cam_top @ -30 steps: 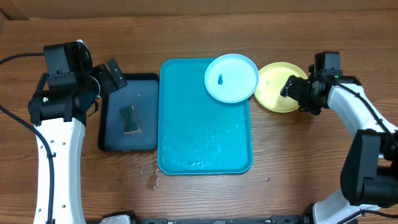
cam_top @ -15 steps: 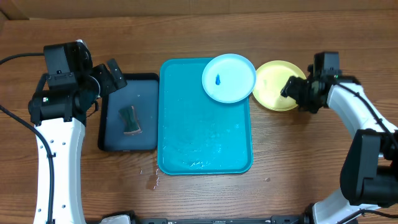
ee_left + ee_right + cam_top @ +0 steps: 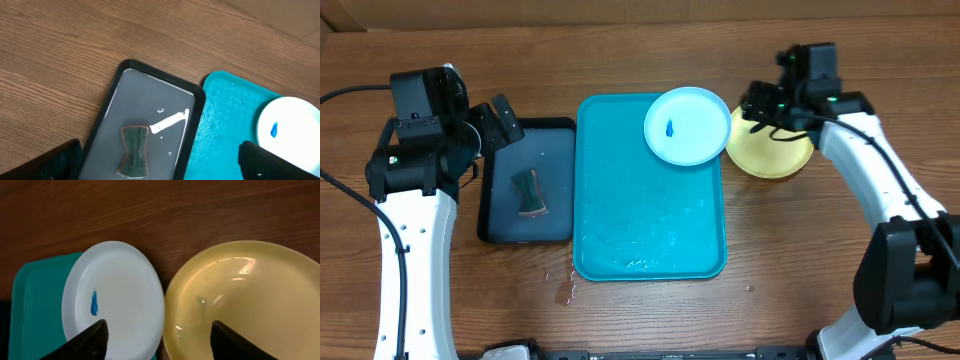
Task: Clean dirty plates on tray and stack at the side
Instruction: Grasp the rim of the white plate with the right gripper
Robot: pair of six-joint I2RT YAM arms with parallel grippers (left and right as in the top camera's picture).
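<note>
On a wooden worktop [image 3: 640, 40] seen from above, the left claw [image 3: 159, 162] hangs over the far left corner of a small black tray [image 3: 552, 225], its two fingers spread wide apart and holding nothing. A dark green sponge [image 3: 528, 192] lies in that tray's shallow, wet bottom, near its middle. Just to the right, with long sides almost touching, sits the large turquoise tray [image 3: 620, 230], its floor glistening with water; a few drops mark the wood by its near left corner. A light blue plate [image 3: 700, 135] rests on the turquoise tray's far right corner, hanging slightly past the rim at the far and right edges, with a small blue smudge [image 3: 670, 128] left of its centre. The right claw [image 3: 161, 341] hovers above the spot where this plate's rim meets the next one, fingers apart and gripping nothing. Farthest right, a yellow-green plate [image 3: 775, 150] lies off the tray, directly on the wood, its left edge right against the blue plate's rim; whether the two rims overlap cannot be told. Its inside looks glossy.
</note>
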